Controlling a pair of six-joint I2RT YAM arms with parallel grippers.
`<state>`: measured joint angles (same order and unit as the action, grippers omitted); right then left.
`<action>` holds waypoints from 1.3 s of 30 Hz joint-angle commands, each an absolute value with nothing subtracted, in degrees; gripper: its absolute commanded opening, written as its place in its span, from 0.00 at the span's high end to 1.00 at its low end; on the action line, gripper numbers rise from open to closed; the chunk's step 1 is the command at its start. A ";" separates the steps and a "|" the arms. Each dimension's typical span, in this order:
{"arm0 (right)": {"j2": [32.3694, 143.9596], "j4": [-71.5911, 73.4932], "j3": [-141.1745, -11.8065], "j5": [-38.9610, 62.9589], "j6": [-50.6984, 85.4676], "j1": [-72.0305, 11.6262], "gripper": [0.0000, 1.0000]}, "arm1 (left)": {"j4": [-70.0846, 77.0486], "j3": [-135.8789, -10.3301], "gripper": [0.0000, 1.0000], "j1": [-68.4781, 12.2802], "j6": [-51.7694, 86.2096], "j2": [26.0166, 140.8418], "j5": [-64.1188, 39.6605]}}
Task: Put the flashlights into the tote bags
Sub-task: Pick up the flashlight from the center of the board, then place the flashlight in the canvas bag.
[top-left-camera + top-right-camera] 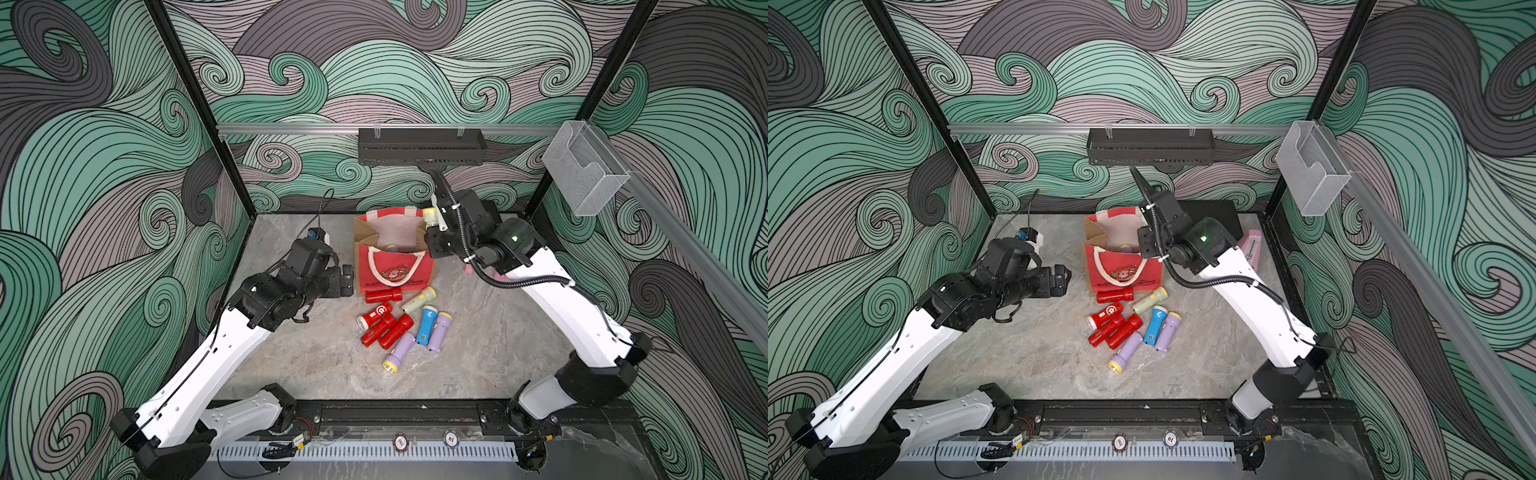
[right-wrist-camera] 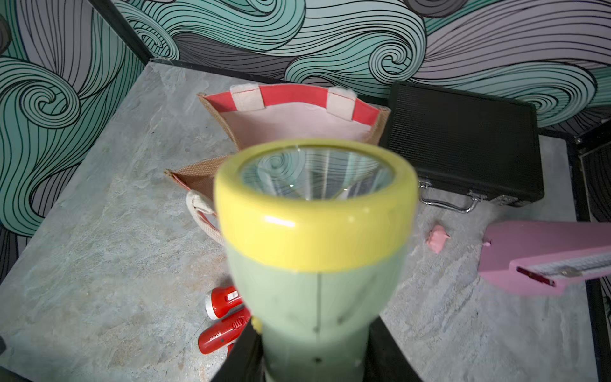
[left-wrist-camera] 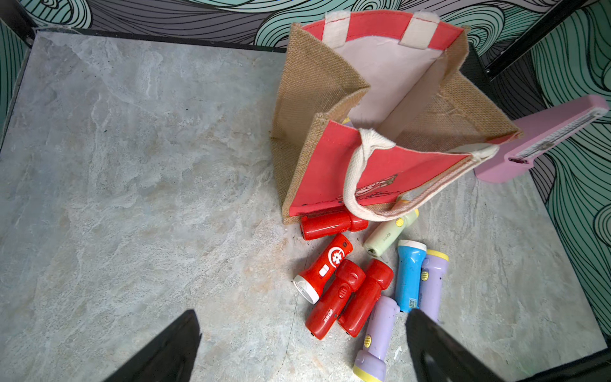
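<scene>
- Log right gripper (image 2: pixel 314 362) as clamped on the body of a pale green flashlight (image 2: pixel 314 291) with yellow rim, lens end sticking out past the fingertips.
- Place that flashlight aloft, at the far right corner of the tote bag (image 1: pixel 392 272) mouth in a top view; cannot tell whether directly over the opening.
- Log left gripper (image 1: pixel 347 281) as spread wide, holding nothing, hovering just beside the bag's left tan side, above the table (image 3: pixel 132 165).
- Note bag upright, mouth open, red front toward the robot, one white handle draped down the front over the cartoon print.
- Glimpse a lilac bit (image 1: pixel 392 248) inside the bag; too little showing to identify.
- Count eight flashlights lying on the table in front of the bag:
  - red one (image 1: pixel 383 296) against the bag's foot
  - second pale green one (image 1: pixel 417 301) just right of it, yellow head near the bag's corner
  - white-headed red one (image 1: pixel 374 316) with a white emblem
  - plain red one (image 1: pixel 379 331) touching another plain red one (image 1: pixel 397 331), side by side
  - blue one (image 1: pixel 426 326) beside a lilac one (image 1: pixel 439 332)
  - second lilac one (image 1: pixel 399 353) nearest the robot, yellow head pointing away from the bag
- Mark pink metronome (image 3: pixel 542 139) lying right of the bag, black hard case (image 2: pixel 463 145) at the back wall, small pink scrap (image 2: pixel 438 238) on the table near the metronome.
</scene>
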<state>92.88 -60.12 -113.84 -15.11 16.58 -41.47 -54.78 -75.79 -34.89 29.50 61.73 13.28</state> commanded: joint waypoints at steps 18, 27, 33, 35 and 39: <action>120.94 -61.44 -137.74 -5.63 14.67 -38.43 1.00 | -55.97 -73.98 0.01 -34.46 37.62 59.02 14.04; 127.53 -61.44 -140.71 -4.32 15.69 -36.74 1.00 | -53.71 -73.19 0.01 -34.46 38.43 58.37 11.43; 130.50 -61.40 -139.34 -3.72 16.88 -36.50 1.00 | -53.09 -73.06 0.01 -34.48 38.50 58.20 11.29; 131.41 -61.40 -139.07 -3.30 17.45 -36.44 1.00 | -52.81 -72.90 0.02 -34.47 38.51 58.19 11.25; 133.03 -61.35 -138.76 -2.69 18.58 -36.22 1.00 | -52.46 -72.64 0.01 -34.46 38.76 58.10 11.25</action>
